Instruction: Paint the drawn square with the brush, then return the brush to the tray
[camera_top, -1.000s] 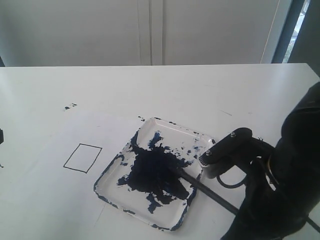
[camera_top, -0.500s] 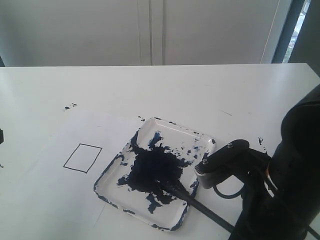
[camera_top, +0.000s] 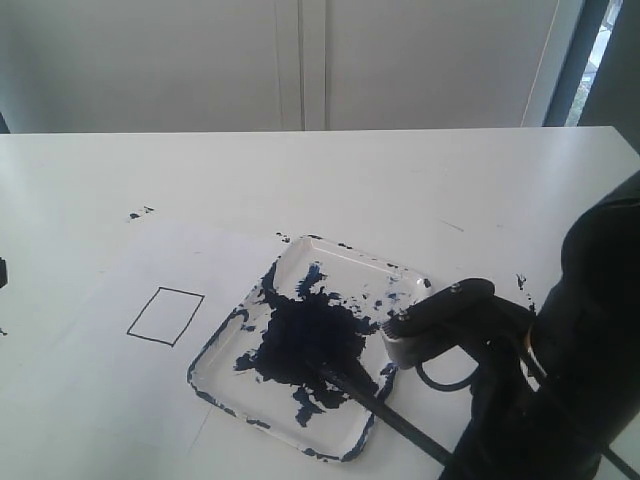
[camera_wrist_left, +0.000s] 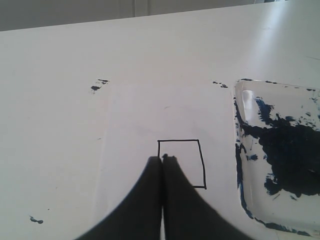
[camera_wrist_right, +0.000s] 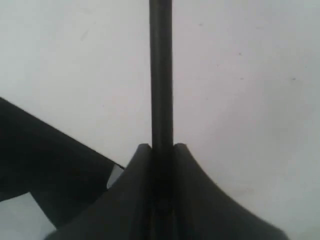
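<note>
Brush tip sits in the dark paint on the tray in your exterior view, with the square just left of the tray (still blank). In the left wrist view, your left tool is closed and empty, with the square lying beyond it on the surface. In the right wrist view, your right tool is clamped on the brush shaft.

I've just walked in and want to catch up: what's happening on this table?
The right claw is shut on the brush, whose tip sits in the dark blue paint inside the tray. The drawn square beside the tray is blank, so no painting has been done yet. The left claw is shut and holds nothing.
</note>
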